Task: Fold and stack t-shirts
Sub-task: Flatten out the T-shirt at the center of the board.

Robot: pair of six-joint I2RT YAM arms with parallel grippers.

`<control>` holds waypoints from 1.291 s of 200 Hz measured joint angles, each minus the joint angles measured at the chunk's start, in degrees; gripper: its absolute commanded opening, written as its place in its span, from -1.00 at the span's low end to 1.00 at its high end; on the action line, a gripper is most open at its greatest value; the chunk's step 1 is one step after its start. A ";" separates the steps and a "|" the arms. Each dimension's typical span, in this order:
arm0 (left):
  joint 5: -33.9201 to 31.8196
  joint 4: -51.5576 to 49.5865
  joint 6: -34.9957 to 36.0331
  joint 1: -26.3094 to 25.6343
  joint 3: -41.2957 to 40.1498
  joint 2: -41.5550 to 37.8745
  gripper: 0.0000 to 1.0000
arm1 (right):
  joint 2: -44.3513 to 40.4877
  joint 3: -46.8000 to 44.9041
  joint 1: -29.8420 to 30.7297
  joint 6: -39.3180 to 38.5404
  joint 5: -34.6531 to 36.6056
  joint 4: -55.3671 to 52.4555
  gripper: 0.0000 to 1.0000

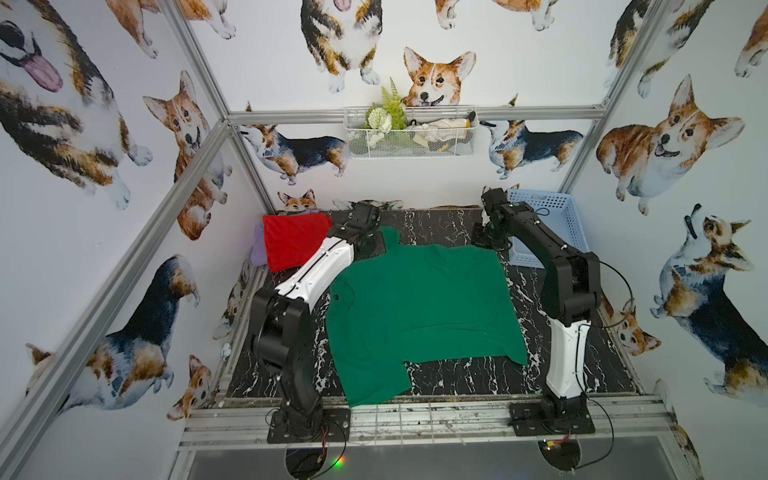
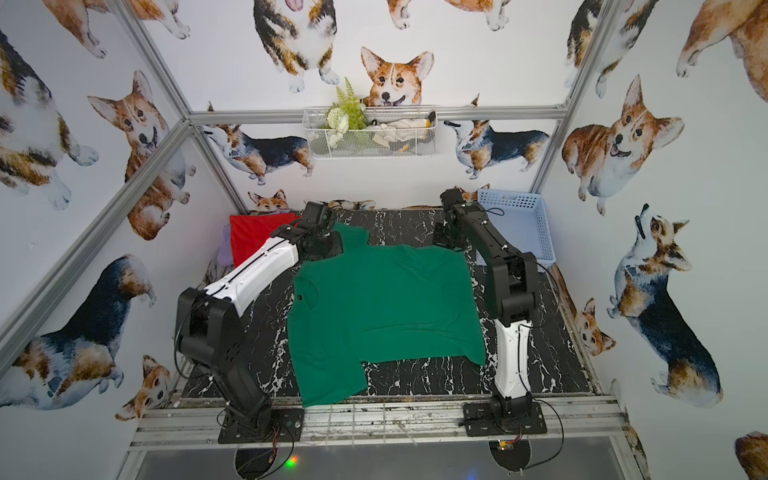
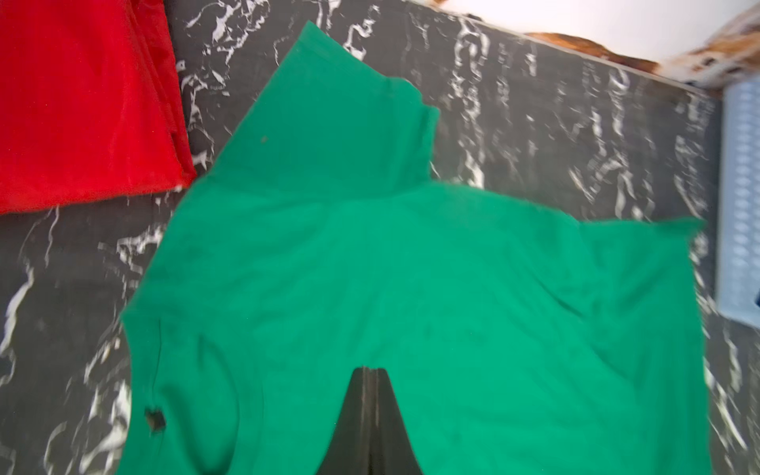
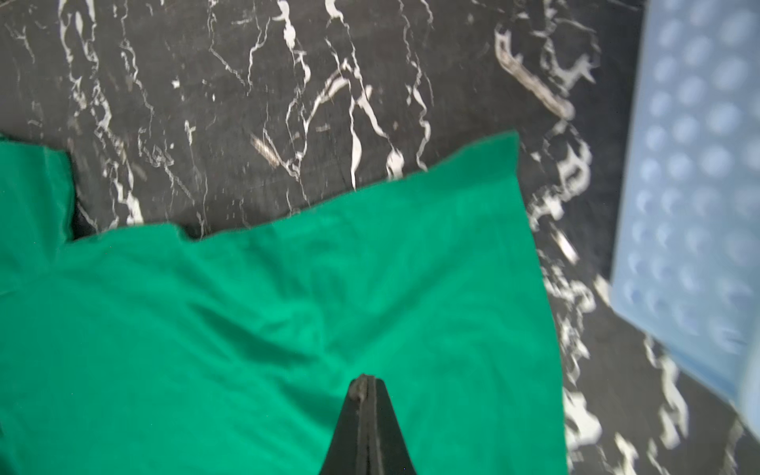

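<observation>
A dark green t-shirt (image 1: 415,307) (image 2: 382,307) lies spread flat on the black marble table, one sleeve toward the back and one toward the front. A folded red t-shirt (image 1: 291,241) (image 2: 249,237) rests at the back left corner. My left gripper (image 3: 371,370) is shut, hovering over the green t-shirt (image 3: 370,267) near its back sleeve and collar. My right gripper (image 4: 366,377) is also shut, above the shirt's back right corner (image 4: 246,329). No cloth shows between either pair of fingers.
A pale blue perforated basket (image 1: 548,224) (image 4: 699,185) stands at the back right, close to the right arm. A purple cloth (image 1: 257,249) peeks from under the red t-shirt. A white wire basket (image 1: 411,133) hangs on the back wall. Bare table shows around the shirt (image 1: 457,382).
</observation>
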 measured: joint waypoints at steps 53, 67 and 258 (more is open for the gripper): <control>4.57 -2.40 2.67 4.68 13.00 18.40 -0.97 | 11.56 13.88 -1.01 -1.81 -0.63 -5.40 -1.00; 5.79 -3.45 3.13 5.11 16.26 21.90 -0.97 | 12.52 14.73 -1.18 -2.23 -0.70 -5.90 -1.00; 11.56 -9.51 4.59 8.59 31.80 36.46 -0.96 | 23.15 22.36 -5.64 -0.72 -4.57 -7.89 -1.00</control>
